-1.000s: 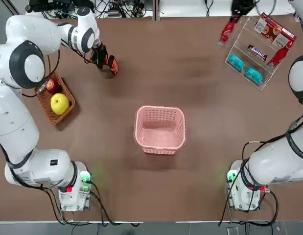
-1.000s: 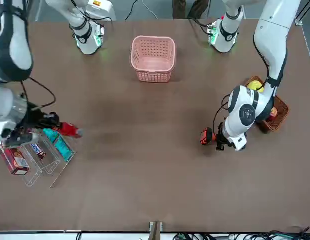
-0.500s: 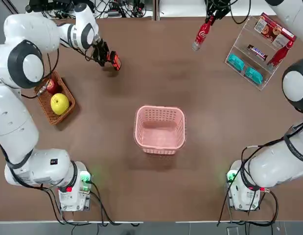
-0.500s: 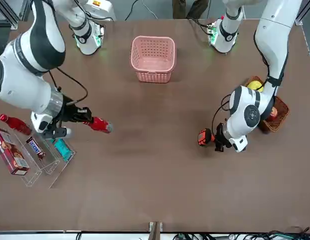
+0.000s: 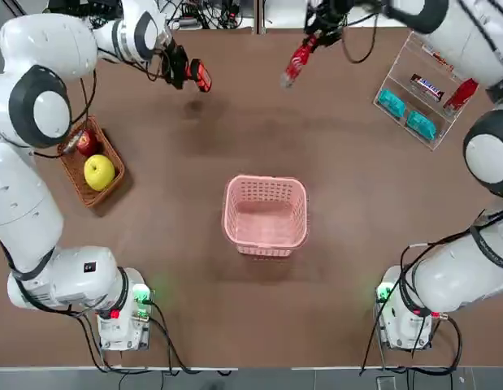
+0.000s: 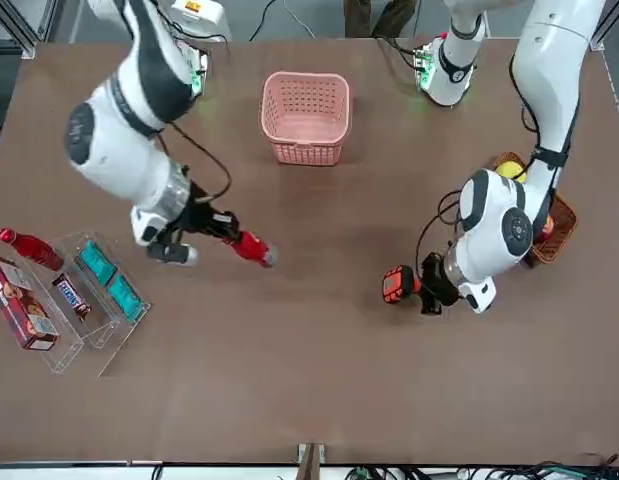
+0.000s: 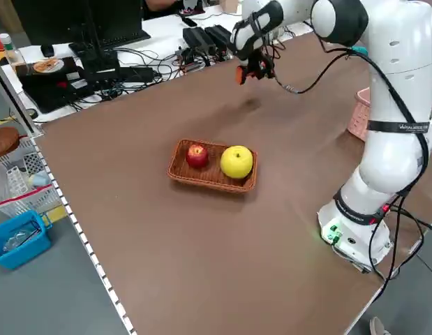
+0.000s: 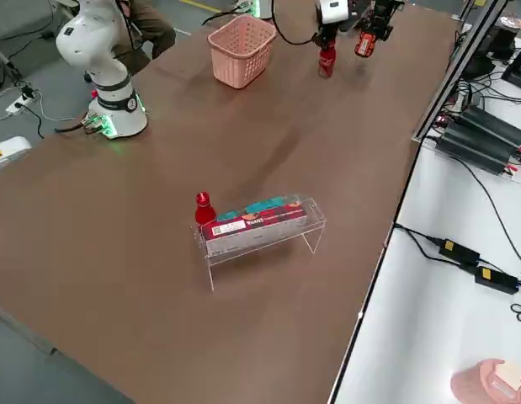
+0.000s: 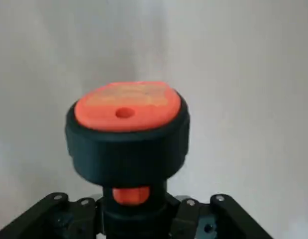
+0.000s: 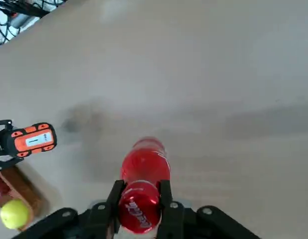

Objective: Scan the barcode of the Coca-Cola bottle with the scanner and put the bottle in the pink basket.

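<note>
The scanner (image 9: 128, 134) is gripped by the left hand (image 6: 421, 285), and the Coca-Cola bottle (image 10: 144, 179) is pinched by the right hand (image 10: 140, 206), above the counter (image 5: 259, 325), presumably for scanning.

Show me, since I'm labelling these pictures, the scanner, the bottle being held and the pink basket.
scanner (image 9: 129, 149): left wrist view, orange and black head
bottle (image 10: 146, 167): right wrist view, red body
basket (image 5: 266, 250): top view, near wall

scanner grip (image 9: 136, 219): bottom edge cuts it off | bottle label (image 10: 138, 215): partly unreadable
</note>
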Controlling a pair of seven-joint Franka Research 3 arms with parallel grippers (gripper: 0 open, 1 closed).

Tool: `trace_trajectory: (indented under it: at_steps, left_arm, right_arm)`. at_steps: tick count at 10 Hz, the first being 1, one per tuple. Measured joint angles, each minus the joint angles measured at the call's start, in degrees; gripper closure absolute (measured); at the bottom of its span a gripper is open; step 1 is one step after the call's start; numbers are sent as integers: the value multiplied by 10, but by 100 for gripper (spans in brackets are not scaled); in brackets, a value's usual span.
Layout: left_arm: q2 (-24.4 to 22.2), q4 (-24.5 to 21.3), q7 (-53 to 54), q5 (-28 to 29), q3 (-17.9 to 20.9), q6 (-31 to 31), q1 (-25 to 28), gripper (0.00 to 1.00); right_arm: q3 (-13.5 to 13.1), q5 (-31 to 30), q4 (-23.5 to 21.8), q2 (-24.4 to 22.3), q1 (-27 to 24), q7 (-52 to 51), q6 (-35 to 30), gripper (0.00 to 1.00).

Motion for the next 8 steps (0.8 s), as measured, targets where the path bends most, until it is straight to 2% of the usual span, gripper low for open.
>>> trace_trajectory:
  at_steps: [2,5,6,8]
  left_arm:
    - [0,8,28,-31,-11,-3,1,91]
    - [2,12,122,-105,-29,-3,9,91]
    - [2,17,158,-141,-31,-3,8,91]
    - [2,26,197,-171,-35,-3,6,91]
  right_arm:
    - [17,30,-24,6,4,19,48,67]
    - [18,95,-45,31,25,21,107,67]
    - [18,109,-45,41,30,21,122,67]
    - [18,113,-46,59,34,21,154,67]
